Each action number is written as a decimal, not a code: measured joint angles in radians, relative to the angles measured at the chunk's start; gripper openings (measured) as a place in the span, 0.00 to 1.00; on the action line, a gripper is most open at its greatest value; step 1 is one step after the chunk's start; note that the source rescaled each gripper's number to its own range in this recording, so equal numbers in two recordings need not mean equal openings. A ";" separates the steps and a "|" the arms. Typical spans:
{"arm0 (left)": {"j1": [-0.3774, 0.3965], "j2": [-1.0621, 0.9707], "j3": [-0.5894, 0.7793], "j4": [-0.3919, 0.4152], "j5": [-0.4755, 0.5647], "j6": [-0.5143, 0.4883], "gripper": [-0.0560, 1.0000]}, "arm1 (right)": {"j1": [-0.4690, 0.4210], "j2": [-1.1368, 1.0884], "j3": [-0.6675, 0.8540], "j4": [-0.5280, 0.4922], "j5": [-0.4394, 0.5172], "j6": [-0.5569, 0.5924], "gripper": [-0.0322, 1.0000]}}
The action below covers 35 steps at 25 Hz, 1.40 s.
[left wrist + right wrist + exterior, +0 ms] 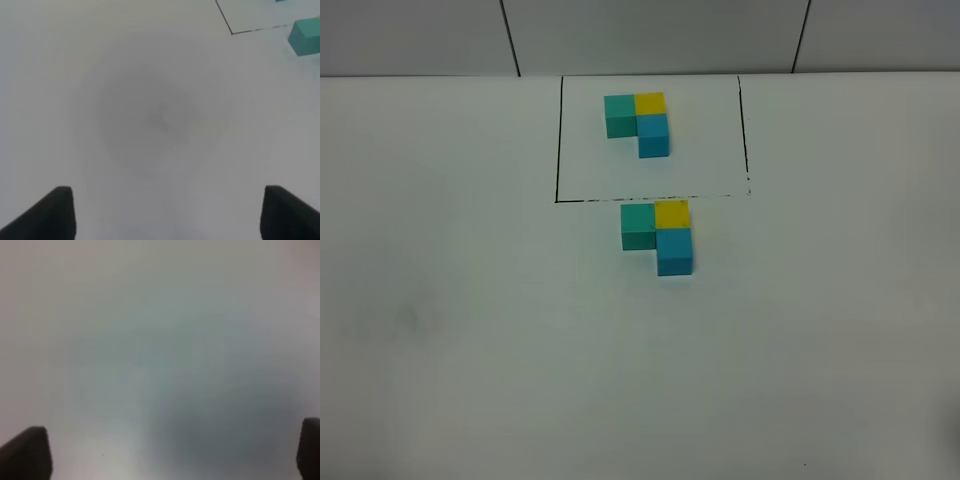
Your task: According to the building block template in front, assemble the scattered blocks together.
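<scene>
The building block template (636,124) is an L of teal-green, yellow and blue cubes inside a black-lined rectangle at the back of the white table (470,330). Just in front of that outline, the scattered blocks stand joined in the same L: teal-green cube (638,226), yellow cube (672,214), blue cube (675,251). Neither arm shows in the exterior high view. My left gripper (167,212) is open over bare table, with the teal-green cube (305,36) and a corner of the outline (232,32) far off. My right gripper (165,452) is open over bare table.
A pale wall with dark seams (510,35) rises behind the table's back edge. A faint grey smudge (405,318) marks the table at the left.
</scene>
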 joint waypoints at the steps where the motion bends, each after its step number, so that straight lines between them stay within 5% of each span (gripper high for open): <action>1: 0.000 0.000 0.000 0.000 0.000 0.000 0.77 | 0.003 -0.022 0.008 0.001 0.013 -0.005 1.00; 23: 0.000 0.000 0.000 0.000 0.000 0.000 0.76 | 0.003 -0.394 0.049 0.025 0.029 -0.065 0.99; 35: 0.000 0.000 0.000 0.000 0.000 0.000 0.77 | 0.052 -0.473 0.049 0.032 0.030 -0.077 0.88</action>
